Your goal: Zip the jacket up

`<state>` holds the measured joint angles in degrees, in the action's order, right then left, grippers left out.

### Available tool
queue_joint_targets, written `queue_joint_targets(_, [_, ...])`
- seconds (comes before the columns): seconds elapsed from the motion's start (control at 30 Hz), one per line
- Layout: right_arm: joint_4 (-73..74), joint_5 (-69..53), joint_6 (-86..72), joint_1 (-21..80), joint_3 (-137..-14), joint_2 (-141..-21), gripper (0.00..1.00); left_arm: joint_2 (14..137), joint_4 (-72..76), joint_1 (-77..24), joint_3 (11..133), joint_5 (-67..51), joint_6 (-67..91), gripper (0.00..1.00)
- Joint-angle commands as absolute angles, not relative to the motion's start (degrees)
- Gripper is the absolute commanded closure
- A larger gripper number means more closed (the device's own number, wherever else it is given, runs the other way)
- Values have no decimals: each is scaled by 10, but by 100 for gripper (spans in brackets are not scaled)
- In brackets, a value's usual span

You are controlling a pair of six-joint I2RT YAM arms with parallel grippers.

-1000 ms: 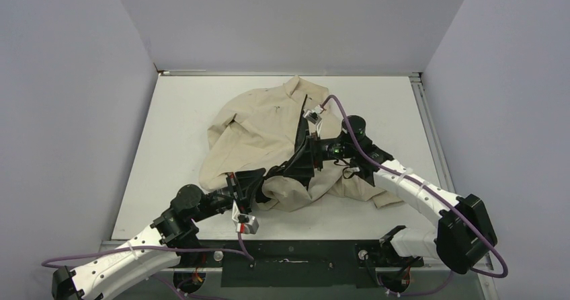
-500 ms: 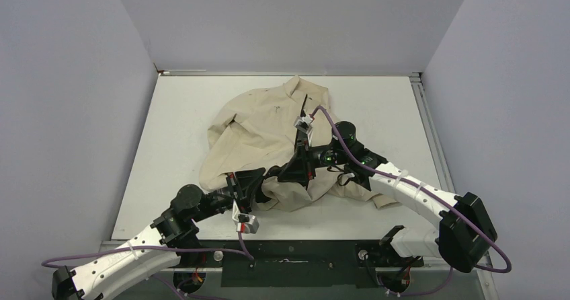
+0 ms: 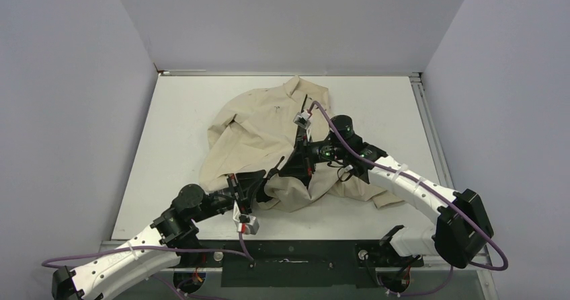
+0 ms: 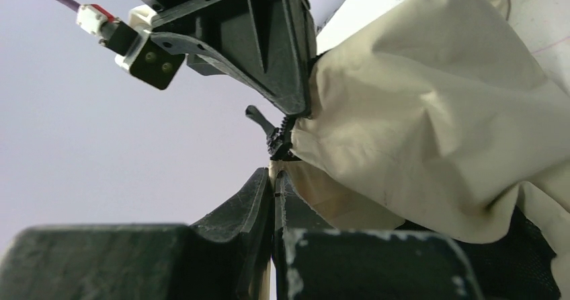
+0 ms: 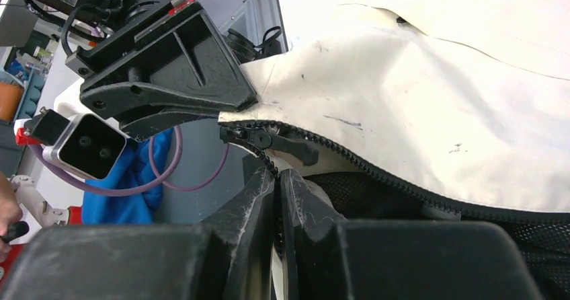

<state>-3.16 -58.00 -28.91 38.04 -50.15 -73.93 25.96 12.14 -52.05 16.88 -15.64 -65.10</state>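
Observation:
The beige jacket (image 3: pixel 259 128) lies rumpled in the middle of the table, its front open and the black lining (image 5: pixel 511 259) showing. My left gripper (image 4: pixel 274 179) is shut on the beige bottom edge just below the black zipper slider (image 4: pixel 275 138). In the top view the left gripper (image 3: pixel 267 180) holds the hem at the jacket's near side. My right gripper (image 5: pixel 277 175) is shut on the toothed zipper edge right under the slider (image 5: pixel 269 138) and its pull tab. The right gripper (image 3: pixel 292 167) sits close beside the left one, the two nearly touching.
The white table (image 3: pixel 175 132) is walled by grey panels at the back and both sides. A purple cable (image 3: pixel 349 132) loops over the right arm. The jacket's right hem (image 3: pixel 376 196) spreads under the right forearm.
My right gripper has closed on the zipper edge. The left arm has stayed in place, still shut on the hem.

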Motion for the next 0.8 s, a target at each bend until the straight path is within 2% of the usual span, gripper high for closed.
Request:
queue_joint_targets(0.0, [-3,-543,-259,364,-531,-745,95,246,122,-522,208,-183,-648,100])
queue_joint_targets(0.23, [-50,-553,-304,366,-510,-748,95,245,94,-522,216,-203,-652,100])
queue_joint_targets(0.7, [-29,-536,-324,350,-514,-773,95,243,72,-522,228,-225,-645,100])
queue_joint_targets(0.77, [-35,-550,-329,352,-515,-764,88,247,78,-523,226,-215,-642,100])
